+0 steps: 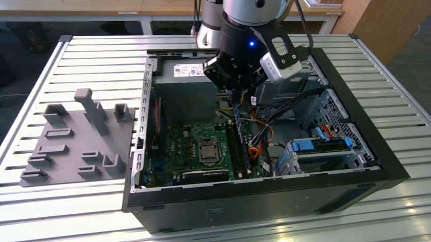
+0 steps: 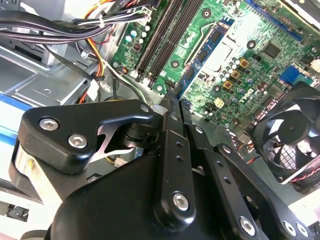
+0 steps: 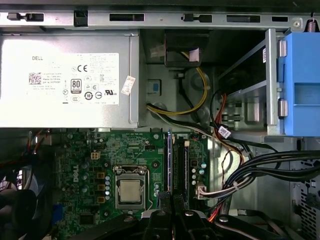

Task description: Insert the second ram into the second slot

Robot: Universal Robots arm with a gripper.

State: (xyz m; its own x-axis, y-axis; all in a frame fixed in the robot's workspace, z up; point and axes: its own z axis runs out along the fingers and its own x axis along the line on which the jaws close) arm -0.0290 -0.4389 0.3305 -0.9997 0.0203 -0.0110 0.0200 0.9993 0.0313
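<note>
My gripper (image 1: 235,93) hangs over the open computer case (image 1: 377,151), above the far end of the motherboard (image 1: 195,146). Its fingers (image 2: 170,130) are pressed together on the second ram (image 1: 237,113), a thin blue stick. In the first wrist view the ram (image 3: 168,160) shows edge-on, running out from the gripper (image 3: 172,200) in line with the dark memory slots (image 3: 181,160) beside it. The ram is held above the board, apart from the slots (image 1: 244,151). In the second wrist view the slots (image 2: 162,40) lie beyond the gripper (image 2: 172,95).
A power supply (image 3: 65,80) fills the far left corner of the case. Cable bundles (image 1: 269,131) and blue drive-bay latches (image 1: 323,146) sit at the exterior view's right of the slots. The processor socket (image 3: 129,190) and a fan (image 2: 290,145) are on the slots' other side. A grey fixture plate (image 1: 74,136) lies outside.
</note>
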